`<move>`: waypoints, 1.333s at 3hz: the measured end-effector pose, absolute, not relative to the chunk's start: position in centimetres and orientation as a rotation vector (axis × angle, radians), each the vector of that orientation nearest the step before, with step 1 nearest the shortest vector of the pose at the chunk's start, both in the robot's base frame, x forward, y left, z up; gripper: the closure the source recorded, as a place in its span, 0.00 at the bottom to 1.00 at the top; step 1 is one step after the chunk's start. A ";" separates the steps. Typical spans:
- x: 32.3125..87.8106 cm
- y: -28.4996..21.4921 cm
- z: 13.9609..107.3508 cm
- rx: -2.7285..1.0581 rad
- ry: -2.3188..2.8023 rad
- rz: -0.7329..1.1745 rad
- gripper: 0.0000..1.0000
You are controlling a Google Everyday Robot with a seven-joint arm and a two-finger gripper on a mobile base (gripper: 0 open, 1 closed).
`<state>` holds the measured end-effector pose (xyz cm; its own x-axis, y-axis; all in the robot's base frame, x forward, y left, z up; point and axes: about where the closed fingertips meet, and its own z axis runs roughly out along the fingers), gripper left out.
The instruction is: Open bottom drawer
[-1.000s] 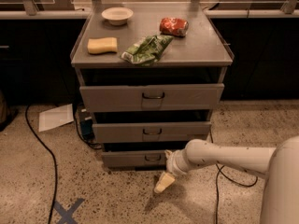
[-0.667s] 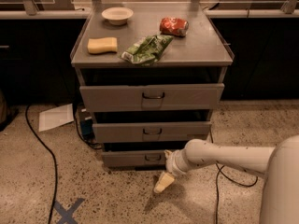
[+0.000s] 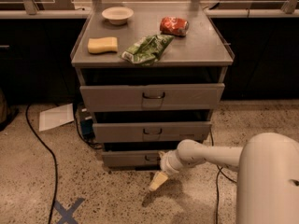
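Speckled stone floor (image 3: 93, 190). Narrow grey metal bottom drawer (image 3: 126, 159) barely out, if at all. Cream hand (image 3: 158, 181) just below dark wire handle (image 3: 150, 158); apart or together, cannot tell. Pull likely mostly remaining.

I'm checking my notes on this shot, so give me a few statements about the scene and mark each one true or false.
The pincer hangs low in front of the bottom drawer. True.
A bowl stands on the cabinet top. True.
The sponge lies in the bowl. False: it lies on the cabinet top, apart from the bowl.
The green bag sits inside a drawer. False: it lies on the cabinet top.
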<state>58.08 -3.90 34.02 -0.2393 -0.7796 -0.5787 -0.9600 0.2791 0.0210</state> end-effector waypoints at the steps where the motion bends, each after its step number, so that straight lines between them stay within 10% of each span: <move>1: 60.4 -3.1 31.3 -1.563 2.084 0.523 0.00; 4: 65.7 -7.4 29.0 -1.525 2.147 0.391 0.00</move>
<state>65.67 -7.36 28.95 -0.2678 -0.8040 -0.5309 -0.9395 0.3400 -0.0408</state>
